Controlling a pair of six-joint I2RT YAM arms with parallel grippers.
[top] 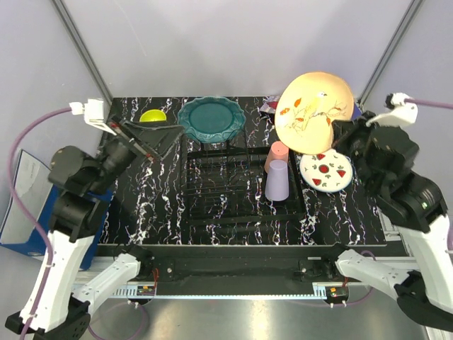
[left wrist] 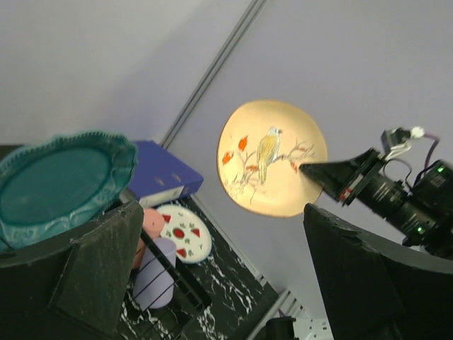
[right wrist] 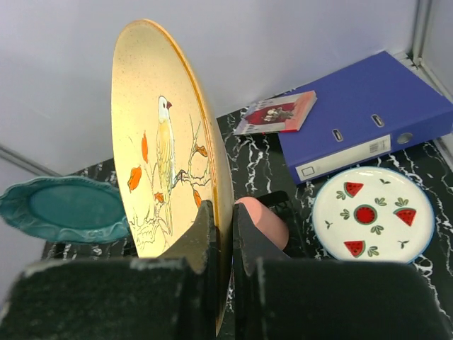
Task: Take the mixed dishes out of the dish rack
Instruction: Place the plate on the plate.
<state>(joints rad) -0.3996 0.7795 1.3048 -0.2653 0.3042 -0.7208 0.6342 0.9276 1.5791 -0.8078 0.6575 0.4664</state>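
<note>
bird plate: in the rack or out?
Out. The cream-orange plate is held on edge in the air, its rim pinched by the right tool, clear of the dish rack.

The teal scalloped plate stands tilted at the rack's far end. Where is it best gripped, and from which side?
Grip the rim at its left edge, one finger in front and one behind. The teal scalloped plate stands tilted with its face showing, so that rim looks free, and the open left tool is on that side. The right tool holds the cream-orange plate.
</note>
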